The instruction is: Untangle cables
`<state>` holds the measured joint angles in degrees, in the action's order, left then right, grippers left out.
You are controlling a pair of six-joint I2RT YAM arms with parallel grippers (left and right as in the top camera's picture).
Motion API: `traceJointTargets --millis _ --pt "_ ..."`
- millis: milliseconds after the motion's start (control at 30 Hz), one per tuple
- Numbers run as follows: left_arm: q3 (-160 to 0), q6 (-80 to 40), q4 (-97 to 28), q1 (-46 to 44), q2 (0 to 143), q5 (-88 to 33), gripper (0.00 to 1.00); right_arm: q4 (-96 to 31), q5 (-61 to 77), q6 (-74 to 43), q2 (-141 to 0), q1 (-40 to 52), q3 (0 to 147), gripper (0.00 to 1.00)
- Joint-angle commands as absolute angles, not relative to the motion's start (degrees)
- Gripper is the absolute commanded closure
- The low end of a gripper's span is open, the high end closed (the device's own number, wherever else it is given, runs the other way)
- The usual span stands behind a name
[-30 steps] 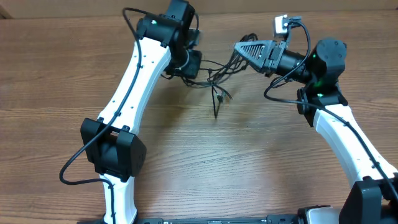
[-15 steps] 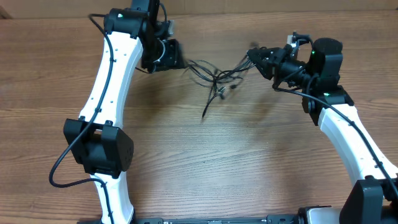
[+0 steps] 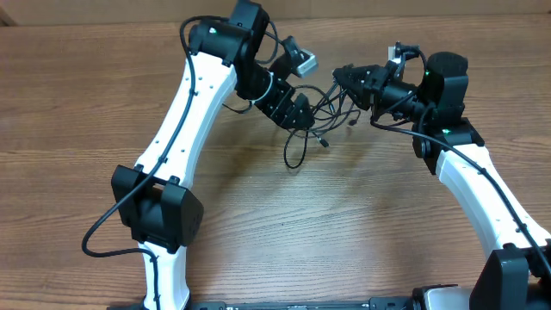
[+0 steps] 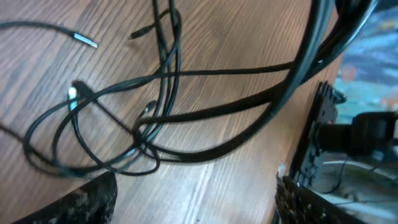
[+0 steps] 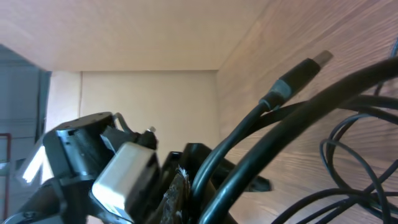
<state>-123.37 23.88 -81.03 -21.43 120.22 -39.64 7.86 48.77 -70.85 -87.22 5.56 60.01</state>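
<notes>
The cables (image 3: 315, 120) are thin black cords in a loose tangle at the back middle of the table, with one loop (image 3: 294, 155) trailing toward the front. My left gripper (image 3: 298, 110) hovers at the tangle's left side. In the left wrist view its gripper (image 4: 193, 208) is open and only bare wood lies between its fingers (image 4: 87, 200). The cables (image 4: 163, 118) and a silver-tipped plug (image 4: 87, 42) lie just ahead. My right gripper (image 3: 343, 76) holds the tangle's right end up. In the right wrist view this gripper (image 5: 205, 186) is shut on the cables (image 5: 292, 118), beside a silver-tipped plug (image 5: 305, 67).
The wooden table (image 3: 344, 232) stretches toward the front below the tangle. Its back edge (image 3: 86, 21) meets a wall. Both white arms (image 3: 194, 112) (image 3: 478, 189) flank the cables. The black mount at the table's front edge (image 4: 348, 134) shows at the right of the left wrist view.
My left gripper has opened and let go of the cables. It swung out to the left, then came back right to the tangle. The right gripper has stayed shut on the cables' right end.
</notes>
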Motion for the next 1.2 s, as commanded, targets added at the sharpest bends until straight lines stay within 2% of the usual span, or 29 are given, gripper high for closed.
traceJointTargets --millis 0,200,300,400,533,567,633,967,1033,1067,1133,1167 --pt "-124.6 28.5 -80.1 -22.4 118.2 -39.0 0.19 10.6 51.4 -76.2 -85.8 5.5 61.2 0.96" --pt "-124.6 28.3 -75.0 -23.7 118.2 -39.0 0.18 13.4 54.3 -79.8 -85.8 5.5 61.2 0.96" --pt "-124.6 27.8 -72.0 -24.6 118.2 -39.0 0.2 13.5 55.3 -80.8 -85.8 5.5 61.2 0.96" --pt "-124.6 26.5 -69.5 -25.2 118.2 -39.0 0.36 14.2 55.7 -81.3 -85.8 5.5 61.2 0.96" --pt "-124.6 25.3 -68.9 -25.5 118.2 -39.0 0.79 15.9 56.3 -82.2 -85.8 5.5 61.2 0.96" --pt "-124.6 25.2 -69.0 -25.5 118.2 -39.0 0.87 16.3 56.2 -82.3 -85.8 5.5 61.2 0.96" --pt "-124.6 24.2 -68.9 -25.5 118.2 -39.0 0.95 16.2 56.2 -82.3 -85.8 5.5 61.2 0.96" --pt "-124.7 22.4 -69.0 -24.0 117.9 -40.4 0.95 15.5 55.2 -80.3 -85.8 5.5 61.1 0.96" --pt "-124.7 22.4 -69.0 -24.0 117.9 -42.3 0.89 15.5 55.2 -80.4 -85.8 5.5 61.1 0.96" --pt "-124.7 22.5 -68.9 -24.0 117.9 -43.2 0.8 15.5 55.2 -80.4 -85.8 5.5 61.1 0.96" --pt "-124.7 22.5 -68.7 -24.2 117.9 -44.8 0.69 15.5 55.2 -81.0 -85.8 5.5 61.1 0.96" --pt "-124.7 22.5 -68.6 -24.3 117.9 -45.1 0.67 15.5 55.0 -81.3 -85.8 5.5 61.1 0.96"
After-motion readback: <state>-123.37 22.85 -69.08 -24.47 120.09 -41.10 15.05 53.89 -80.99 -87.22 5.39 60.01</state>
